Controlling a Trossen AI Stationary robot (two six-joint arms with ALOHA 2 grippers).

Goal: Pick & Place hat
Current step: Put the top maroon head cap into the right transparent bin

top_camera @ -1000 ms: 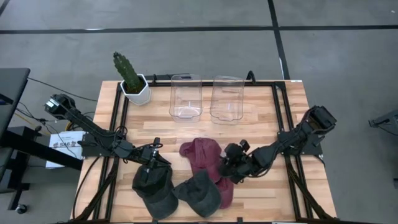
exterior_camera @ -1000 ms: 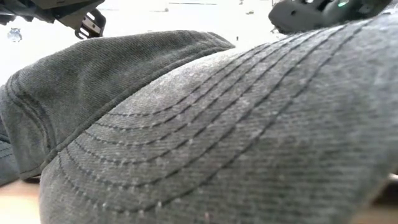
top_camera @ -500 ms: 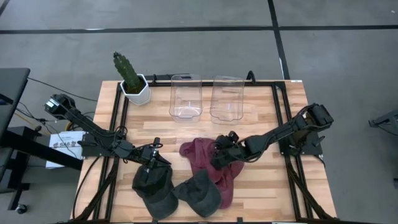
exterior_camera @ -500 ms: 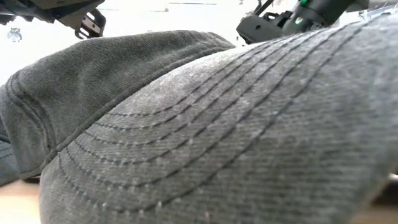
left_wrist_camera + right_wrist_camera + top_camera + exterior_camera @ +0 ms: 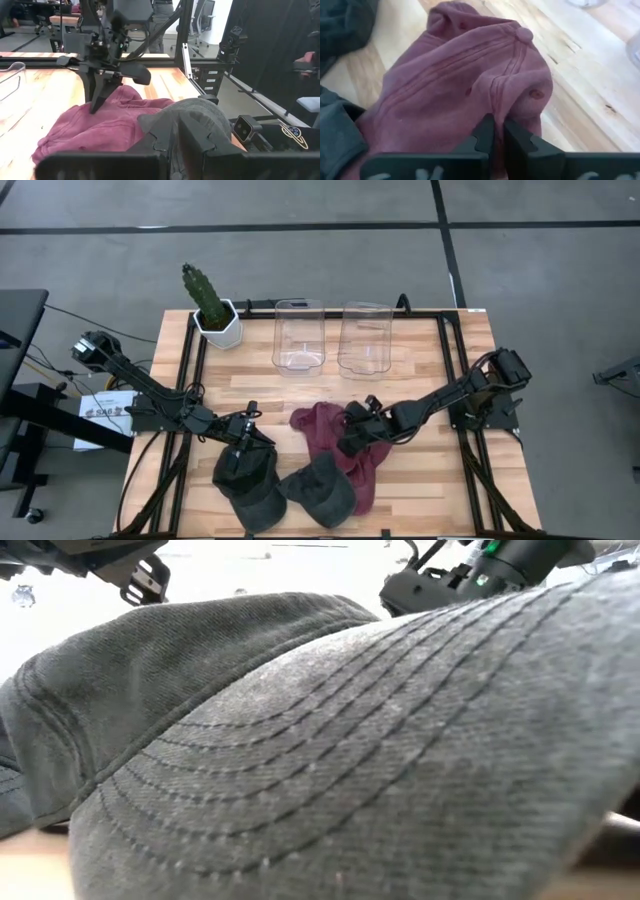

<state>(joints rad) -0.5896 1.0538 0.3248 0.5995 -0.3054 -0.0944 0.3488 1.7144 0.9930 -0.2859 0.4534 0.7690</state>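
High view shows three caps bunched at the near edge of the wooden worktop: a maroon hat in the middle, a grey cap overlapping its near side, and a darker grey cap just to the left of that. The right claw reaches in from the right side and sits on the maroon hat's right part; in the right wrist view its two dark fingers stand almost together, pinching a raised fold of the maroon fabric beside the crown's button. In the left wrist view the same claw stands point-down on the maroon hat, which lies crumpled on the worktop, touching the grey cap next to it. The left claw is over the darker grey cap; its fingers look nearly closed, though whether they actually grip the grey cloth I cannot tell. Low view is almost filled by the stitched brim of a grey cap, with the arms only peeking above it. Behind the caps stand two clear plastic bins side by side and, toward the far left corner, a potted cactus in a white pot.
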